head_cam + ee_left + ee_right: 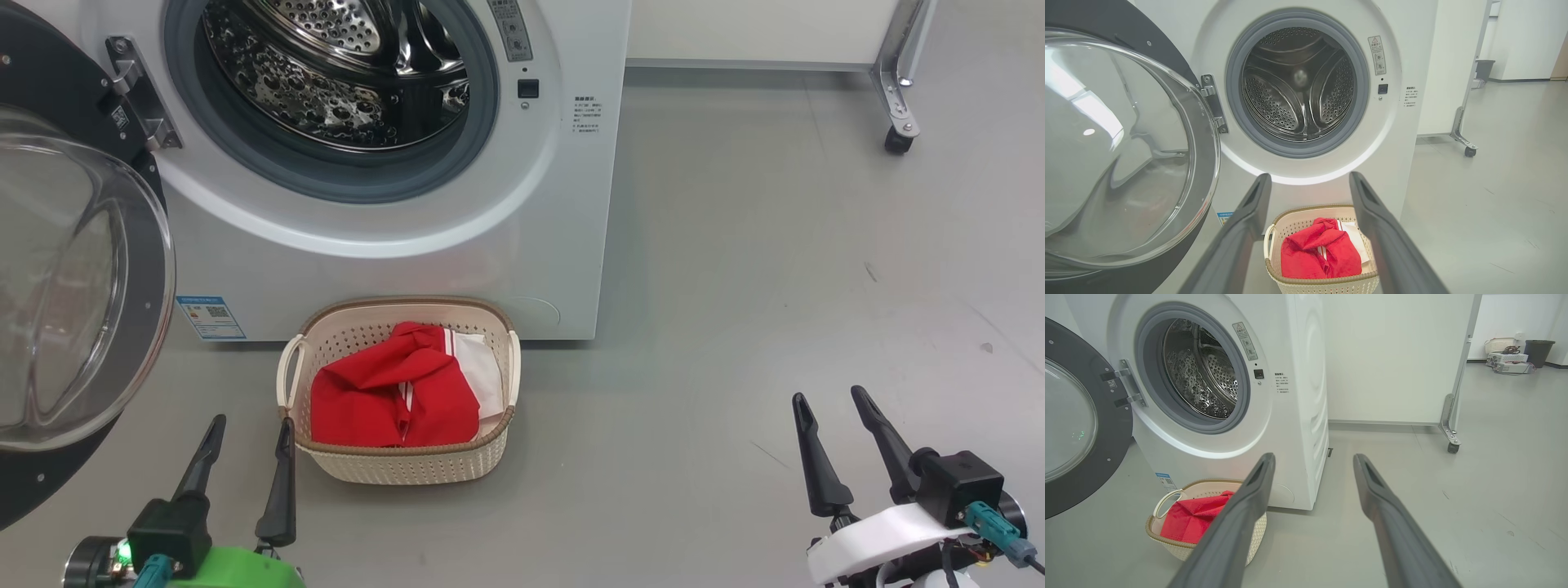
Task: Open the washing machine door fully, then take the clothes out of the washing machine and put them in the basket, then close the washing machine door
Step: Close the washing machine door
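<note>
The white washing machine (pixel 424 237) stands open, its steel drum (pixel 1298 83) holding nothing that I can see. The washing machine door (pixel 73 286), black-rimmed with a glass bowl, is swung wide to the left. On the floor in front sits the cream basket (pixel 400 465) with the red and white clothes (pixel 392 396) inside. My left gripper (pixel 249 429) is open just left of the basket, holding nothing. Far to the right over bare floor, my right gripper (pixel 831 400) is open and holds nothing as well.
A white panel on a wheeled metal foot (pixel 898 122) stands behind and right of the machine. Grey floor stretches to the right. In the right wrist view a bin (pixel 1538 353) and boxes sit by the far wall.
</note>
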{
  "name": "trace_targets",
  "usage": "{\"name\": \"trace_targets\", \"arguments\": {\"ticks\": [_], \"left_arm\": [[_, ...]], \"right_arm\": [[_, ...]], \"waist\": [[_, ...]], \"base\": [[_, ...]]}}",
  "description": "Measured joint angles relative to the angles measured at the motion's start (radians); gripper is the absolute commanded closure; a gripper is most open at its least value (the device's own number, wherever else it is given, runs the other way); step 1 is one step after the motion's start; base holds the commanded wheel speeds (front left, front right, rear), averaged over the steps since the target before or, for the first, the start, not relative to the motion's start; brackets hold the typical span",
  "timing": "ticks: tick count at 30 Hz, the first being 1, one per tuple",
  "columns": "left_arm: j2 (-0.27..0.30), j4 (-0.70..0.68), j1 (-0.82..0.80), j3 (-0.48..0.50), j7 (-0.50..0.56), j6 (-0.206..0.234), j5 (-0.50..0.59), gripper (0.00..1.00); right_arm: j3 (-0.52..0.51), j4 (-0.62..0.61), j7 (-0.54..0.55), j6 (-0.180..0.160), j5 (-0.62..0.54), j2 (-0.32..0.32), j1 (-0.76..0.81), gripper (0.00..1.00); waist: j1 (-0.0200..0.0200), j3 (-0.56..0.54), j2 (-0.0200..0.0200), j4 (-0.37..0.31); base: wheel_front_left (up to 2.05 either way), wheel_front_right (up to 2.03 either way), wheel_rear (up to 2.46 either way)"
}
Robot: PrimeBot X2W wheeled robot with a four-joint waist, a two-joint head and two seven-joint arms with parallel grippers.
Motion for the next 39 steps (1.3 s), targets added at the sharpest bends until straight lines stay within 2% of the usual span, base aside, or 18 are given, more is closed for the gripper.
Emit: {"name": "trace_targets", "arguments": {"ticks": [39], "left_arm": [[0.0, -0.01, 0.0, -0.024, 0.0, 0.006, -0.001, 0.0]], "right_arm": [[-0.012, 0.003, 0.0, 0.0, 0.0, 0.001, 0.0, 0.0]], "waist": [[0.0, -0.008, 0.0, 0.013]], "base": [[-0.02, 0.02, 0.0]]}}
